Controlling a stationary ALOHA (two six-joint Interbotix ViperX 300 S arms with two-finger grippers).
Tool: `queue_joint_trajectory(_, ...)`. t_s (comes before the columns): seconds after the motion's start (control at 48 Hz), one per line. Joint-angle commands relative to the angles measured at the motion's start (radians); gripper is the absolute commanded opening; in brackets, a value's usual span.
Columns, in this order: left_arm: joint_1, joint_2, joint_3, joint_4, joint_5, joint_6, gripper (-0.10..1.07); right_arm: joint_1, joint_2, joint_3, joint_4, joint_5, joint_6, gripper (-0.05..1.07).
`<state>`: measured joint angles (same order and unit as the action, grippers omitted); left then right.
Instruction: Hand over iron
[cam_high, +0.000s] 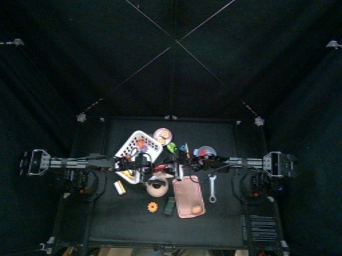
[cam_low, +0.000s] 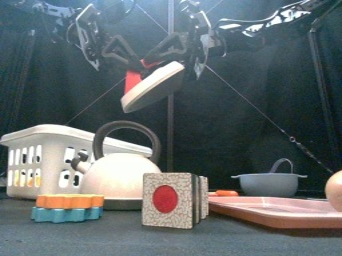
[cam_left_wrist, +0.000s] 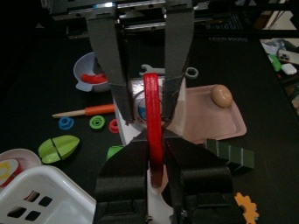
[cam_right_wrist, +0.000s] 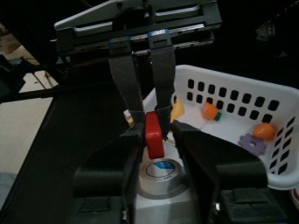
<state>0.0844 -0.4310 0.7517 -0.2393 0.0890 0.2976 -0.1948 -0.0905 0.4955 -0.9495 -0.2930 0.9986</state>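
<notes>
The iron, with a white soleplate and a red handle, hangs tilted in the air above the kettle. Both arms meet at it over the table's middle. In the left wrist view my left gripper is shut on the red handle, and the right arm's grey fingers straddle the same handle from the far side. In the right wrist view my right gripper is closing around the red handle, with the left arm's fingers opposite.
A white kettle stands under the iron, beside a white basket holding small toys. In front lie a block with a red circle, a pink tray with a grey bowl behind it, and orange and blue gears.
</notes>
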Motion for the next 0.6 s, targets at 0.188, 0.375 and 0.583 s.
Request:
queue_joint_trajectory(0.188, 0.0, -0.005, -0.028, 0.009, -0.014, 0.002, 0.45, 0.0, -0.017, -0.02, 0.002, -0.006, 0.0, 0.48)
queue_joint_trajectory(0.375, 0.0, -0.005, -0.026, 0.006, -0.028, -0.002, 0.53, -0.002, -0.023, -0.015, 0.002, -0.006, 0.0, 0.4)
queue_joint_trajectory(0.583, 0.0, -0.005, -0.021, 0.002, -0.06, -0.002, 0.87, -0.002, -0.037, 0.003, 0.003, -0.006, 0.0, 0.39)
